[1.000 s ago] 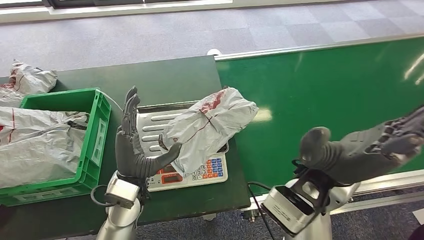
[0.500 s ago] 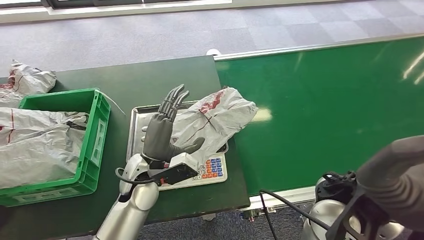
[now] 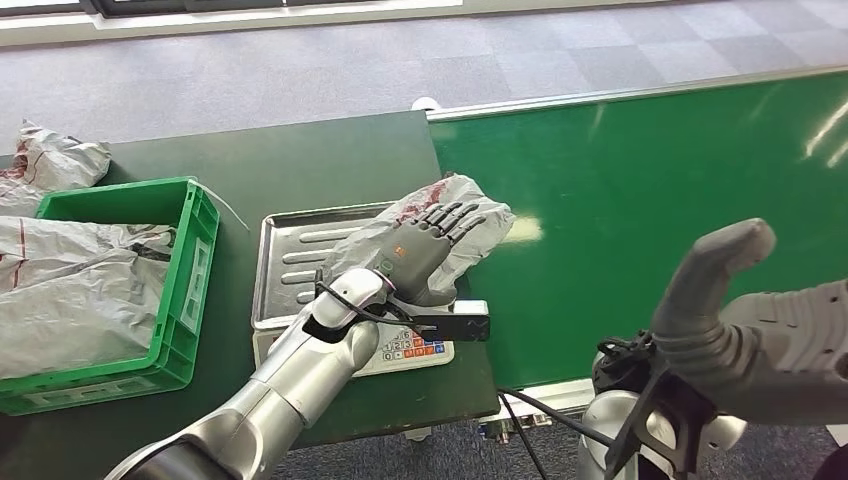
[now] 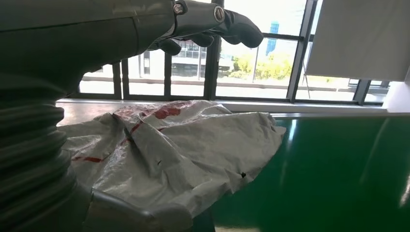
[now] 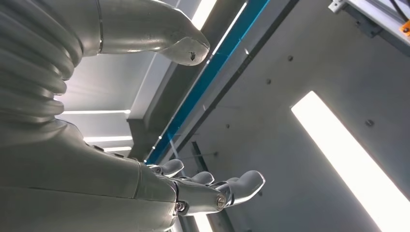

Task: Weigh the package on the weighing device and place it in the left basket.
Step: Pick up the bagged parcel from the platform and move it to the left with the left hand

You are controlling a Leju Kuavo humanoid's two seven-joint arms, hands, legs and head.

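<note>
One package (image 3: 470,225) on scale (image 3: 300,260) | left hand (image 3: 425,245) above | one basket (image 3: 190,280)

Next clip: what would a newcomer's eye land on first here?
The left hand first, stretched over the crumpled grey package with red markings, which lies on the steel tray of the weighing scale. Next, the wide green conveyor belt to the right, and the green basket on the left, with grey bags in it. The right hand is raised in the near right corner, holding nothing.
</note>
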